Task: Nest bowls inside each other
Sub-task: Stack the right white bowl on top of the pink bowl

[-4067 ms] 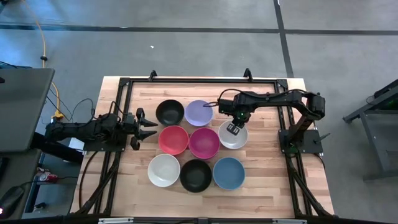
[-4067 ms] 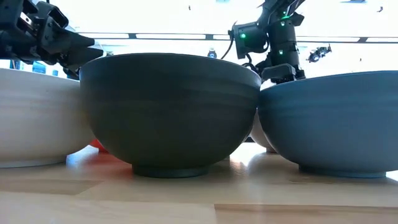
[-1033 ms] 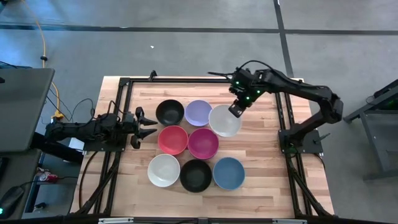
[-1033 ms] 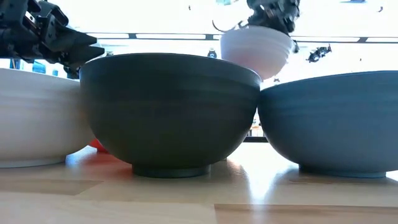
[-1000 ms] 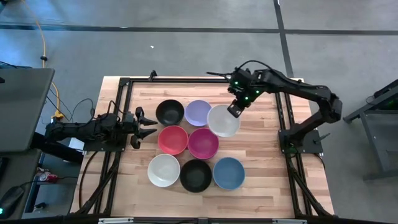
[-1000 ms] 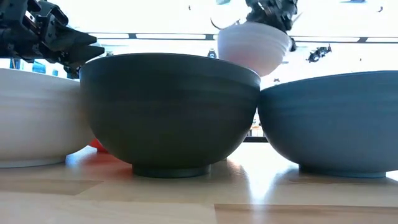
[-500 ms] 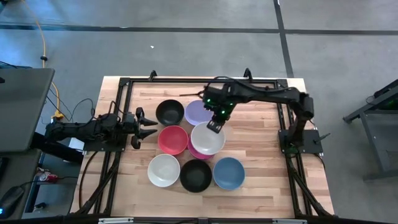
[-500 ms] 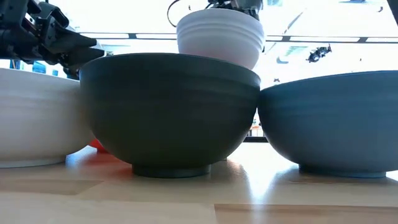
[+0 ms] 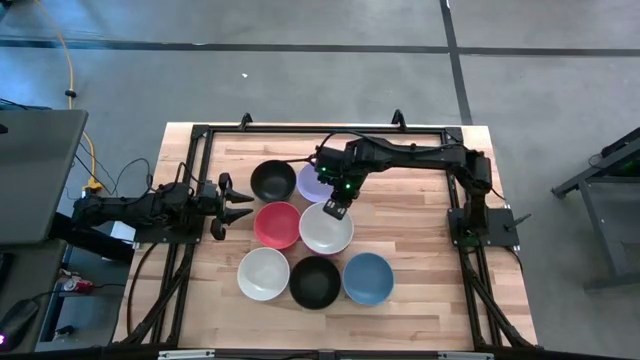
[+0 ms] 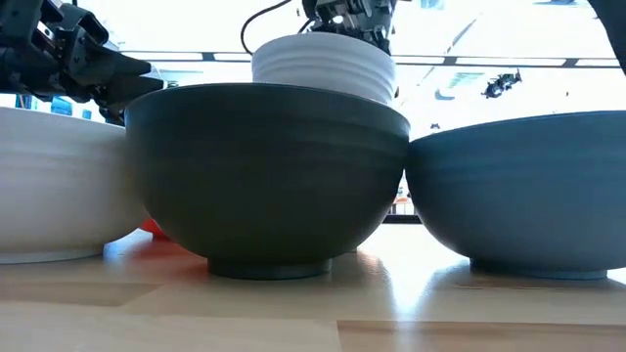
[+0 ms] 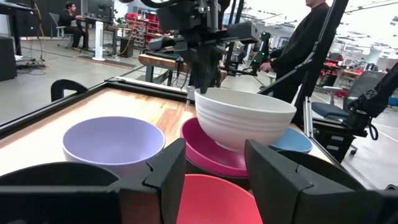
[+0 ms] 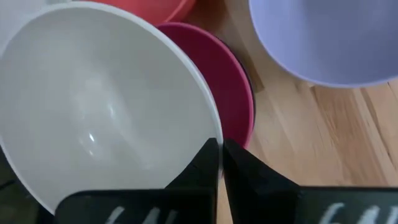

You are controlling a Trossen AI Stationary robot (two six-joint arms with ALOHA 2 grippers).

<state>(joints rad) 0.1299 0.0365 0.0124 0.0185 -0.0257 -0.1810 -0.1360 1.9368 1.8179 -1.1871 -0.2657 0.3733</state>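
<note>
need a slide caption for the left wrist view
Right gripper holds a white bowl by its rim just above the magenta bowl, beside the lavender bowl.

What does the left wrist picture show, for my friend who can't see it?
The right tool holds a white bowl by its rim, just above a magenta bowl. A lavender bowl sits beside them, a red bowl nearer, and people stand in the room behind.

The worktop is pale wood with visible plank grain, lightly sheened. The white bowl looks glazed, smooth inside with fine ridges outside. The black bowl is matt with faint rings. The frame is dark metal.
</note>
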